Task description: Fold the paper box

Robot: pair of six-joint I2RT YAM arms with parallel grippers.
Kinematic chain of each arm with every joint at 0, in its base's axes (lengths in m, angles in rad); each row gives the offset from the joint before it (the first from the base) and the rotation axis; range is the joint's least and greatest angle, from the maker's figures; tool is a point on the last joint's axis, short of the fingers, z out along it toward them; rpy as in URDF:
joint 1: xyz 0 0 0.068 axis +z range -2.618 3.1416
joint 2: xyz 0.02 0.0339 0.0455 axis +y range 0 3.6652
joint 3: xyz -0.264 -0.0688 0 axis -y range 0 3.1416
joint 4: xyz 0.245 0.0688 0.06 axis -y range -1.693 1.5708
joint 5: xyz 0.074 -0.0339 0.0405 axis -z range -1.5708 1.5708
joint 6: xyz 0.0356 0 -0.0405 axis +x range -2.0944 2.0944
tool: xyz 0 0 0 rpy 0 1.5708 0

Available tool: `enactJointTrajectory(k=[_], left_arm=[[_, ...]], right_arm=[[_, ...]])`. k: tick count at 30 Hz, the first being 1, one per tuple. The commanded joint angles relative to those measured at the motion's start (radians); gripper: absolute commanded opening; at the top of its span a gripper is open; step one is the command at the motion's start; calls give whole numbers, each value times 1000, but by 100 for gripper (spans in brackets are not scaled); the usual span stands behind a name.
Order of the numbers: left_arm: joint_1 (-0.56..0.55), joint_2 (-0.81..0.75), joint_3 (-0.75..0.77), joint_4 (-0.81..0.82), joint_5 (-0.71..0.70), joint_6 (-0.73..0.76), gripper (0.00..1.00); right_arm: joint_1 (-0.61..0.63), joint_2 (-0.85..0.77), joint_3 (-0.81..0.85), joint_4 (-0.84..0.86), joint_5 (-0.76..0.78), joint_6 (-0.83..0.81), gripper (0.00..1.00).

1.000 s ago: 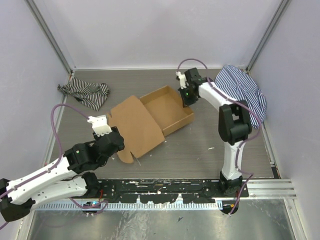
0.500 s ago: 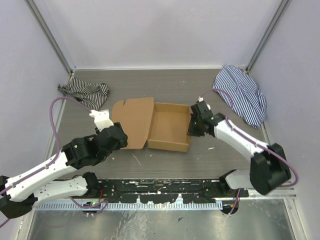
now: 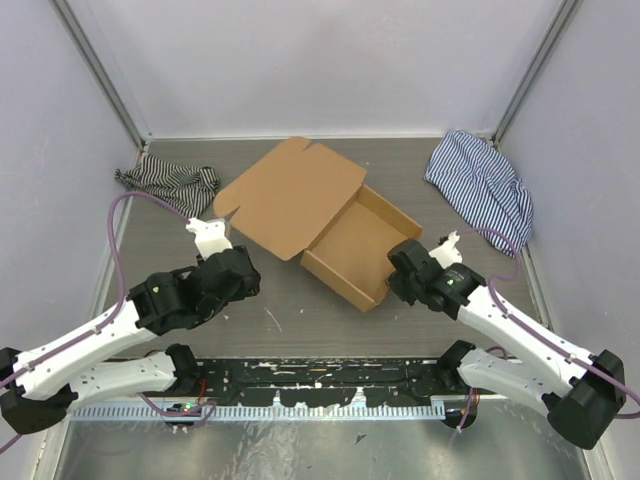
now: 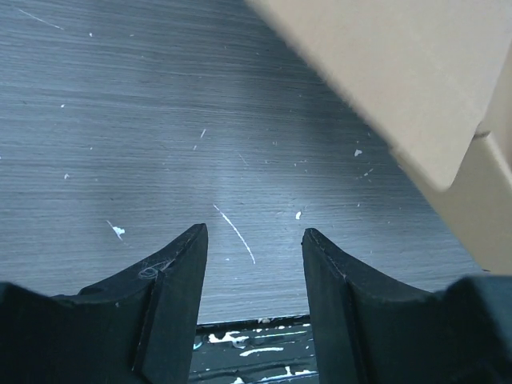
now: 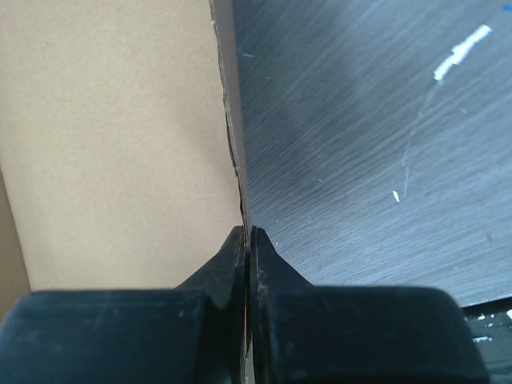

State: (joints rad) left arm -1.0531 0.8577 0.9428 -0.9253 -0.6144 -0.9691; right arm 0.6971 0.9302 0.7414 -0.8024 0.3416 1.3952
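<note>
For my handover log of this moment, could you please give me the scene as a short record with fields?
box: paper box on the table, tray walls up, lid flap open and extending to the far left
left arm: left gripper open, holding nothing, over bare table near the lid's corner
right arm: right gripper shut on the tray's near right wall
other items: dark striped cloth far left; blue striped cloth far right; both apart from the box
task state: lid not yet closed

Grey wood-grain table (image 3: pixel 400 170), flecked with white marks. A brown cardboard box (image 3: pixel 310 215) lies open at its centre. A dark striped cloth (image 3: pixel 170 186) is bunched at ten o'clock, a blue striped cloth (image 3: pixel 480 185) at two o'clock.
</note>
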Motion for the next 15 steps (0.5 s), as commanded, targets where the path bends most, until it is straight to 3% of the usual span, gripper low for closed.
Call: enactJointTrajectory(k=[1, 3, 4, 6, 9, 11, 13, 15], left_arm=[[-4, 15, 35, 7, 15, 13, 57], [-4, 21, 38, 2, 15, 15, 58], [-4, 24, 38, 0, 15, 16, 58], [-4, 26, 35, -10, 12, 16, 58], [-4, 20, 17, -23, 4, 4, 58], [-5, 14, -1, -19, 6, 2, 58], [-4, 14, -20, -9, 10, -2, 58], [-5, 18, -35, 1, 16, -4, 58]], right_arm=[[60, 61, 78, -100, 132, 290, 20], [114, 133, 146, -123, 149, 291, 56], [149, 173, 187, -149, 152, 298, 68], [213, 237, 262, -180, 172, 266, 81], [244, 271, 346, -173, 205, 142, 83], [244, 273, 392, -167, 306, 26, 86], [224, 272, 447, -122, 435, -197, 91], [139, 288, 500, -49, 446, -497, 95]])
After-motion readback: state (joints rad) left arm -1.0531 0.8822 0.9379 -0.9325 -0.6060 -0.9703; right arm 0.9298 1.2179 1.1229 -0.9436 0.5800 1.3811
